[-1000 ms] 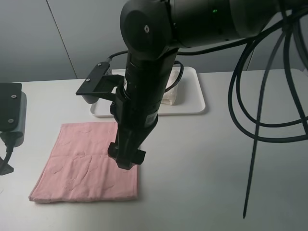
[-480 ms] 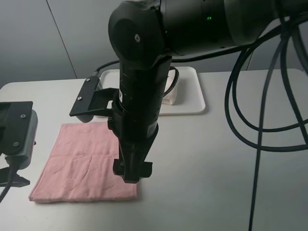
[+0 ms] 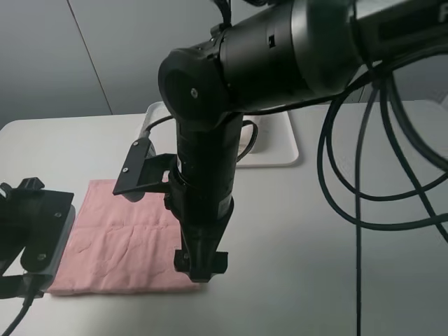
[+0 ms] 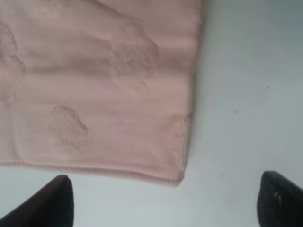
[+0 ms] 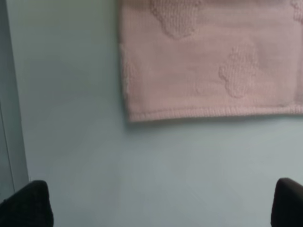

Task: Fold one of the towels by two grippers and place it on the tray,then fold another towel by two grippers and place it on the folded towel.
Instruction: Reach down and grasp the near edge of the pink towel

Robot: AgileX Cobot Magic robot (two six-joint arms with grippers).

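1. The pink towel (image 3: 119, 245) lies flat and unfolded on the worktop (image 3: 315, 245), towards the near edge and just short of the tray (image 3: 287, 150). Spread out like that, both near corners are free to be taken.
2. The right pincer (image 3: 199, 266) points straight down at the towel's near right corner, with its arm reaching in across the middle. In its own wrist view the jaws stand wide apart and hold nothing. The corner lies just ahead of the gap.
3. The left pincer (image 4: 168, 203) sits low over the other near corner. Its jaws are also spread wide and empty, and the hem shows just ahead of the tips (not touching, as far as I can see).
4. My guess is that the matched corners are deliberate, so the near edge lifts evenly and folds over squarely.
5. The tray waits at the back, and whatever lies on it is mostly hidden behind the big arm.
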